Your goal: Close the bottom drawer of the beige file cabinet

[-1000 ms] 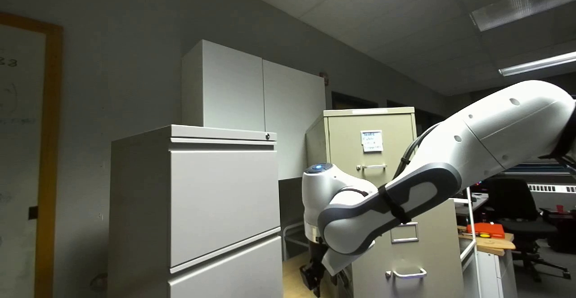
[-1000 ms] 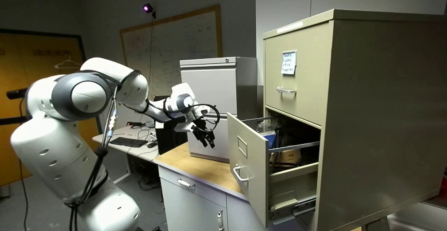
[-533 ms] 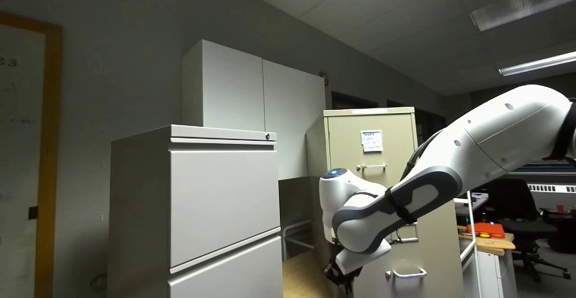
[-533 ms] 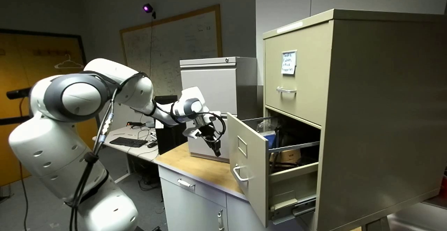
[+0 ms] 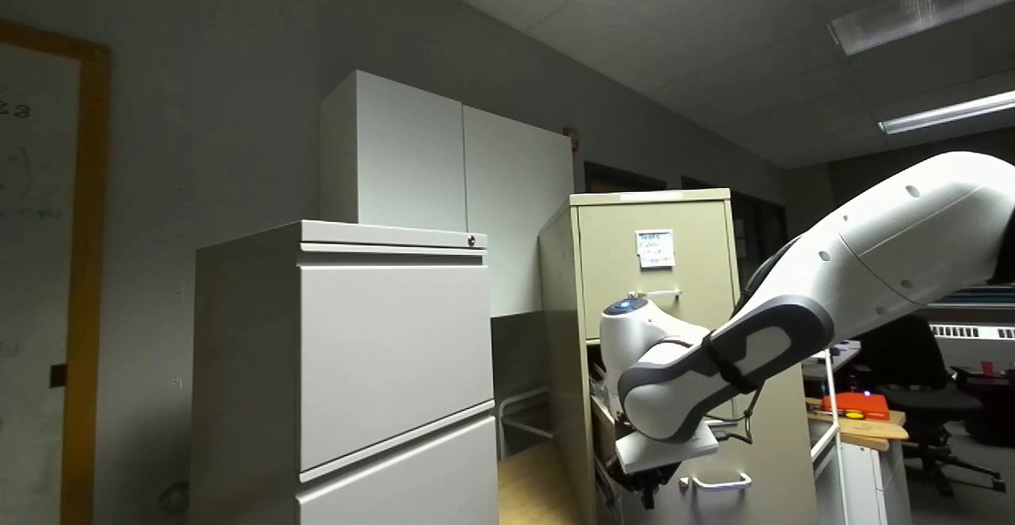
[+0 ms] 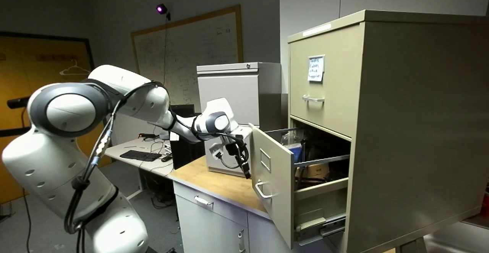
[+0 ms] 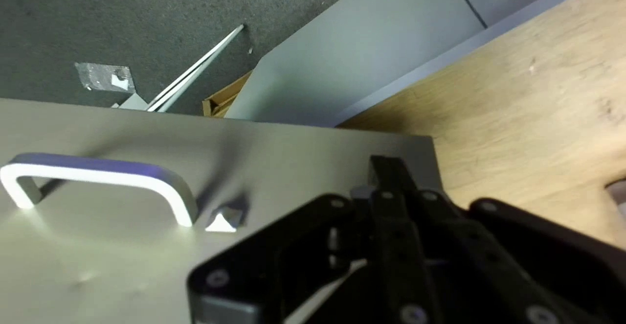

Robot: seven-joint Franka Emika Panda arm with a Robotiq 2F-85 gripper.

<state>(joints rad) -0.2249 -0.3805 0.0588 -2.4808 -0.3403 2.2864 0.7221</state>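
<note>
The beige file cabinet [image 6: 412,123] has its bottom drawer [image 6: 280,203] pulled far out, with odds and ends inside. A silver handle [image 6: 263,190] is fixed to that drawer's front. My black gripper [image 6: 247,176] is shut with nothing between its fingertips, pointing down beside the drawer front's far edge. In the wrist view the gripper [image 7: 389,160] lies over the drawer front [image 7: 122,260] near its corner, to the right of the handle [image 7: 98,167] and the small lock. Whether the fingertips touch the metal I cannot tell. The arm covers part of the drawer front [image 5: 761,493] in an exterior view.
A grey-white cabinet [image 6: 229,92] stands on the wooden counter [image 6: 214,184] behind the gripper. The counter [image 7: 538,94] runs past the drawer's edge. Above hang white wall cupboards [image 5: 412,152]. Cables [image 6: 244,150] loop around my wrist.
My gripper has gone from open to shut. It has moved down and across to the drawer front. The drawer stands where it was.
</note>
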